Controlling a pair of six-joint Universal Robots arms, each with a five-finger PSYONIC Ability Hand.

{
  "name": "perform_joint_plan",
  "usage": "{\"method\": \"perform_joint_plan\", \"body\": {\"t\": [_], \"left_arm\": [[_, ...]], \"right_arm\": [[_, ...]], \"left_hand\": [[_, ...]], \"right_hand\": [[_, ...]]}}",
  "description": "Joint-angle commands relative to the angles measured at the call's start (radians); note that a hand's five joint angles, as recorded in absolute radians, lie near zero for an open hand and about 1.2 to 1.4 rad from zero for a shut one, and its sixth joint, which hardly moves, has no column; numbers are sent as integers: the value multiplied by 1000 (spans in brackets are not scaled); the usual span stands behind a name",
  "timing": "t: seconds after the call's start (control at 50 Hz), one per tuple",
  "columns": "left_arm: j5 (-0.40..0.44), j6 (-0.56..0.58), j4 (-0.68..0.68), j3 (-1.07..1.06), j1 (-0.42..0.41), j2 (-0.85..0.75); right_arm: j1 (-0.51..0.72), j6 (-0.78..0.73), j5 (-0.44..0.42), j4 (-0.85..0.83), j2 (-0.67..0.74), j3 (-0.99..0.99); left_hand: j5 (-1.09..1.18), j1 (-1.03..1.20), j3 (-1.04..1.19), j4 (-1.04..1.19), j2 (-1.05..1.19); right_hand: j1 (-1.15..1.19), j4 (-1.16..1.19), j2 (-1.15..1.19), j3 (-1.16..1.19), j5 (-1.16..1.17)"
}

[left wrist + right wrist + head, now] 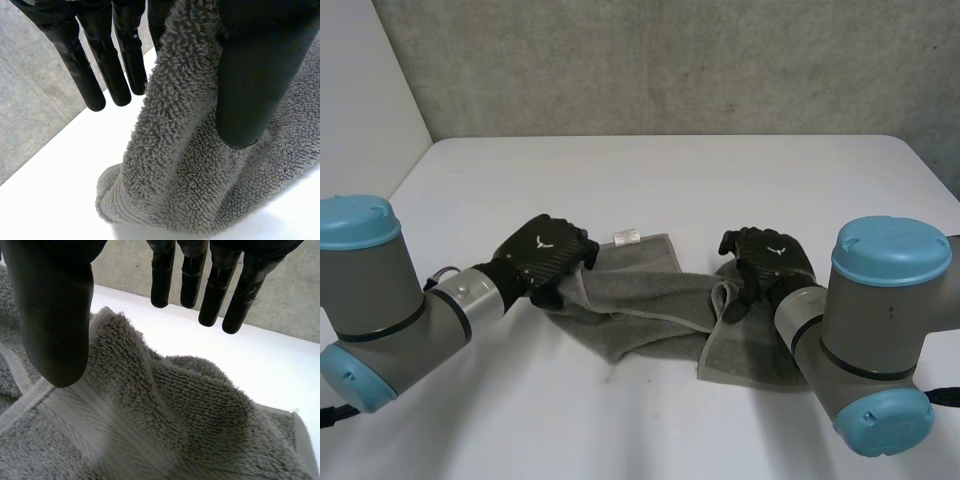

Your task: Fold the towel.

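Observation:
A grey towel point(650, 300) lies crumpled across the middle of the white table point(670, 180). My left hand point(545, 255) is at the towel's left end. In the left wrist view a ridge of towel point(175, 175) rises into the hand, pinched between the thumb point(255, 75) and the nearest finger, while the other fingers point(105, 65) stay straight beside it. My right hand point(770, 262) rests over the towel's bunched right part. There its fingers point(215, 285) are straight and spread away from the thumb point(55, 315), above a hump of towel point(165, 415).
A small white label point(625, 238) sticks out at the towel's far edge. Bare table lies beyond the towel, up to a grey wall point(670, 60). Both grey arms come in low from the near corners.

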Motion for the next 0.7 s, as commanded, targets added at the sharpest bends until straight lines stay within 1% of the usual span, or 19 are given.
{"method": "perform_joint_plan", "body": {"t": [0.02, 0.2, 0.3, 0.34, 0.36, 0.4, 0.42, 0.44, 0.46, 0.5, 0.52, 0.54, 0.56, 0.58, 0.6, 0.62, 0.66, 0.68, 0.7], "left_arm": [[2, -2, 0, -8, -2, 0], [7, -5, 0, -8, -2, -1], [10, -5, 0, -8, -3, -3], [10, -5, 0, -8, -3, -4], [10, -5, 0, -8, -3, -4], [5, -5, 0, -3, -2, -4], [5, -5, 0, -3, -2, -4], [2, -5, 0, 0, -2, -4], [2, -5, 0, 0, -2, -4], [-9, -5, 0, 9, -2, -3], [-9, -5, 0, 9, -2, -3], [-10, -5, 0, 11, -2, 3], [-16, -8, -3, 14, -2, 11], [-16, -8, -3, 14, -2, 11], [-27, -14, -6, 21, 0, 25], [-27, -14, -6, 21, 0, 25], [-61, -29, -12, 29, -3, 60], [-61, -30, -12, 29, -3, 60], [-81, -45, -12, 31, -6, 78]], "right_arm": [[9, 48, 0, 4, 16, -22], [9, 73, 2, 8, 59, -57], [11, 79, 3, 11, 92, -77], [12, 77, 6, 11, 121, -86], [12, 77, 6, 11, 122, -86], [12, 74, 9, 11, 135, -88], [12, 74, 9, 11, 135, -88], [11, 73, 9, 11, 134, -86], [11, 73, 9, 11, 134, -86], [0, 71, 14, 12, 112, -82], [0, 71, 14, 12, 112, -82], [-1, 70, 17, 15, 83, -80], [-1, 68, 22, 15, 30, -77], [-1, 68, 22, 15, 29, -77], [-4, 61, 14, 15, -24, -78], [-4, 60, 14, 15, -24, -78], [-36, 12, -4, 17, -122, -92], [-37, 11, -4, 17, -122, -92], [-73, -43, -30, 21, -166, -103]], "left_hand": [[67, 64, 66, 65, 66], [111, 108, 110, 109, 110], [243, 240, 242, 241, 242], [377, 374, 376, 376, 376], [378, 375, 377, 376, 377], [445, 442, 444, 444, 444], [446, 443, 444, 444, 444], [495, 492, 494, 493, 494], [496, 493, 494, 494, 494], [671, 668, 669, 669, 669], [672, 669, 670, 670, 670], [744, 741, 743, 742, 743], [745, 742, 743, 743, 743], [745, 742, 743, 743, 743], [745, 742, 743, 743, 743], [745, 742, 743, 743, 743], [745, 742, 743, 743, 743], [745, 742, 743, 743, 743], [745, 742, 743, 743, 743]], "right_hand": [[-32, -29, -34, -30, 4], [3, 6, 2, 5, 39], [65, 68, 63, 67, 101], [161, 164, 159, 163, 197], [162, 165, 160, 164, 198], [343, 346, 341, 345, 379], [344, 347, 342, 346, 380], [480, 483, 479, 482, 516], [482, 485, 480, 484, 518], [896, 899, 895, 899, 932], [898, 901, 897, 901, 935], [970, 973, 969, 972, 1006], [971, 974, 969, 973, 1007], [971, 974, 969, 973, 1007], [971, 974, 969, 973, 1007], [971, 974, 969, 973, 1007], [971, 974, 969, 973, 1007], [971, 974, 969, 973, 1007], [971, 974, 969, 973, 1007]]}}
